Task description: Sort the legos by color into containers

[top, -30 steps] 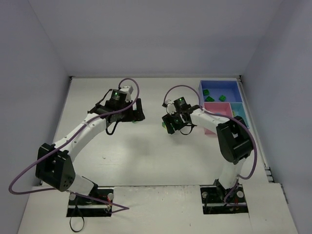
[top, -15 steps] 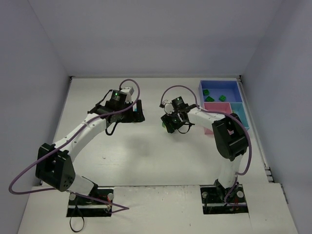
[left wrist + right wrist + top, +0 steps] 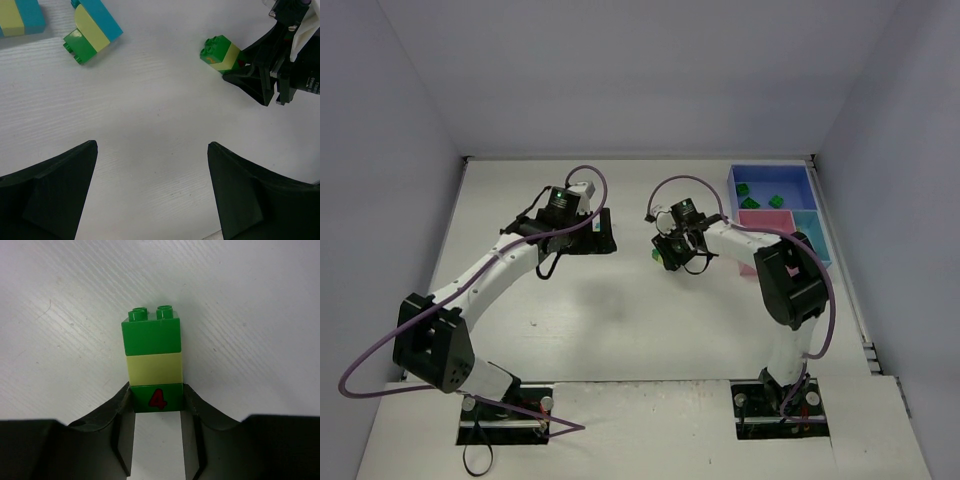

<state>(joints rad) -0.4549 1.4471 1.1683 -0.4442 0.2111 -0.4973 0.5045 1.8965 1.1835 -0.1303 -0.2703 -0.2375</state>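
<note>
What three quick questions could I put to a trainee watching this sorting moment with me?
1. True or false: the left gripper holds a brick.
2. From the gripped end outward, the stack in the right gripper reads: A green, yellow-green, green; B cyan, yellow-green, cyan; C all green.
3. Fill in: the bricks in the blue tray are ___.
Key: 1 false; 2 A; 3 green.

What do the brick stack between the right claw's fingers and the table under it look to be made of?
The brick stack: hard moulded plastic, smooth and slightly glossy; crisp edges, round studs, a red 4 printed on one green brick. The table: white, matte, with fine diagonal grain lines and a few scuffs; possibly painted or laminated board, cannot tell which.
</note>
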